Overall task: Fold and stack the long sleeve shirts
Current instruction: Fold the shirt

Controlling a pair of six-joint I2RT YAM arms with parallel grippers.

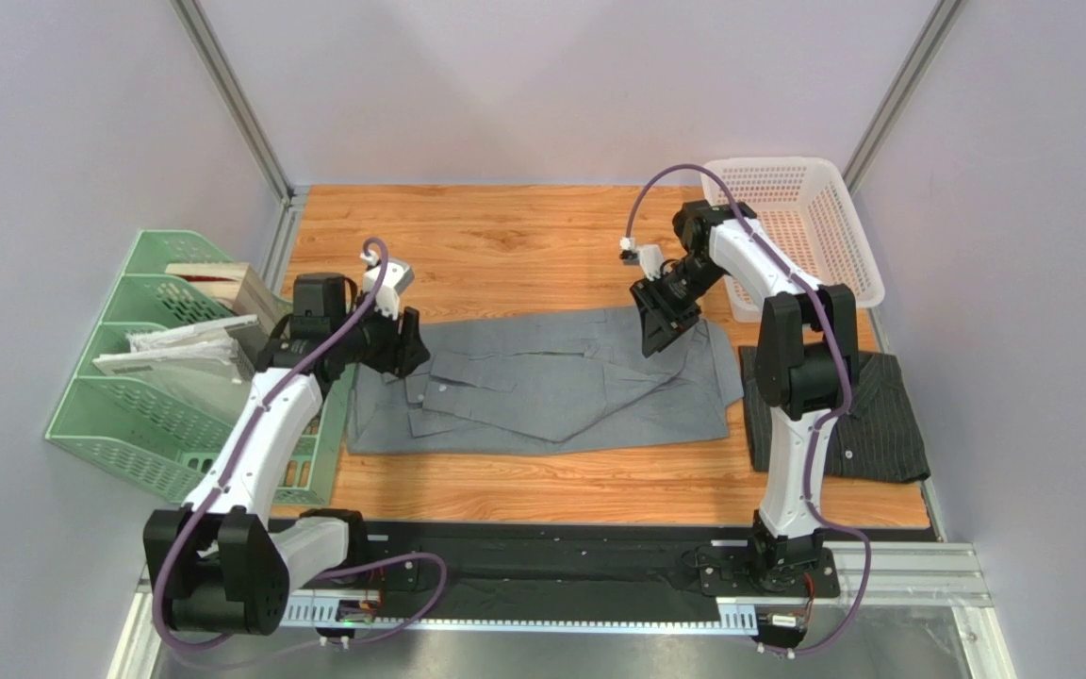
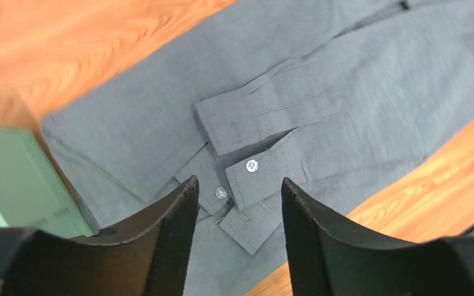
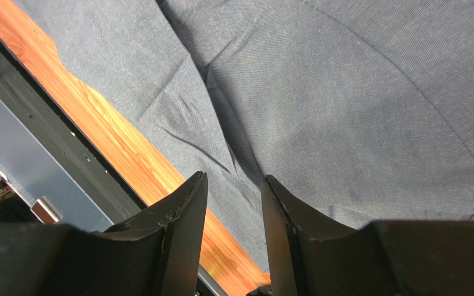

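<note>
The plain mid-grey long sleeve shirt (image 1: 563, 385) lies spread flat across the middle of the wooden table, its sleeves folded in over the body. Its two buttoned cuffs (image 2: 252, 165) overlap just under my left gripper (image 2: 236, 185), which hovers open over the shirt's left end (image 1: 400, 347) with nothing between its fingers. My right gripper (image 3: 234, 180) is open above the shirt's far right part (image 1: 655, 328), with smooth grey cloth (image 3: 344, 111) below it and nothing held. The dark pinstriped shirt (image 1: 882, 418) lies folded at the right, partly behind the right arm.
A white mesh basket (image 1: 807, 224) stands at the back right corner. A green file rack (image 1: 152, 382) with papers sits at the left, close to the shirt's left end and the left arm. A black strip and metal rail (image 1: 577, 573) run along the near edge.
</note>
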